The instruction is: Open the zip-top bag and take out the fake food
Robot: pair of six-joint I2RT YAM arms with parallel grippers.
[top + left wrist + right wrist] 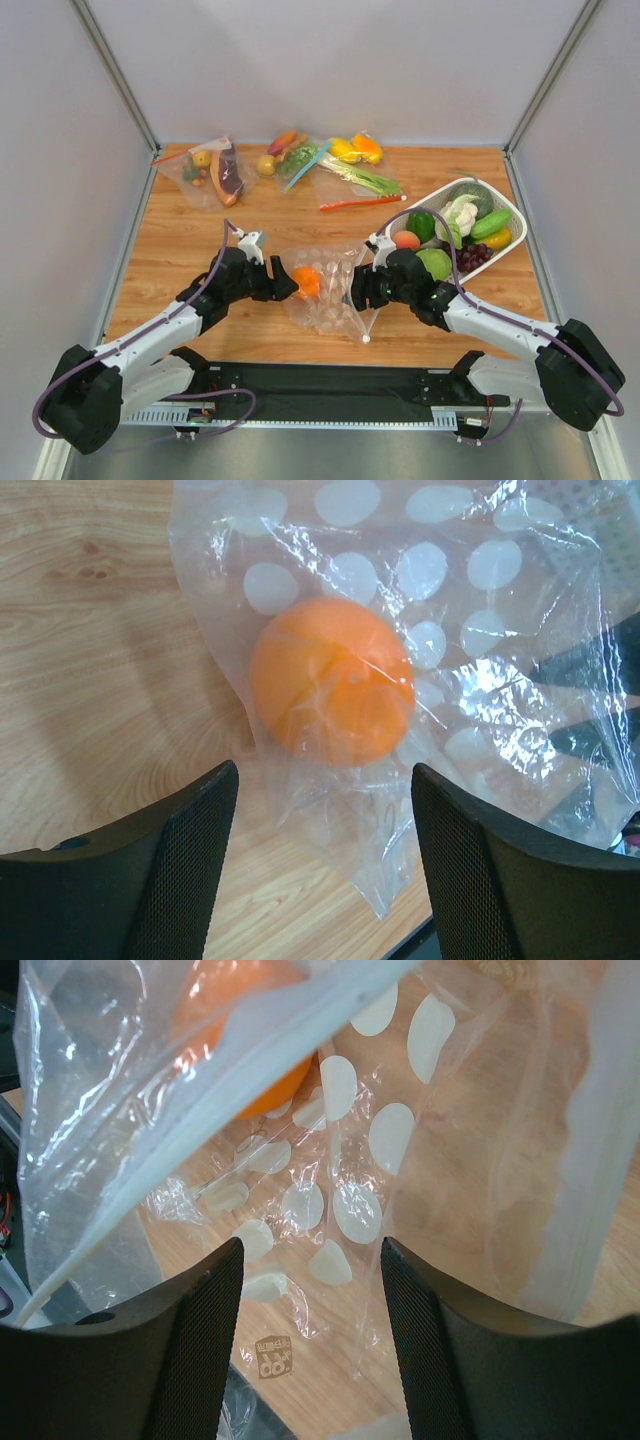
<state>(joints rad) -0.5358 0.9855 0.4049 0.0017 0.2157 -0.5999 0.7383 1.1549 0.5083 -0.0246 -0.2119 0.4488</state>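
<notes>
Left wrist view: I am seeing left gripper (325, 780) spread, orange (332, 680) just ahead, inside zip-top bag (470, 630) on table (90, 680); right wrist view: right gripper (312, 1250) spread, straddling film under zip strip (230, 1080). Step: emptying. Next, I judge: clamping film, easing orange out.
</notes>
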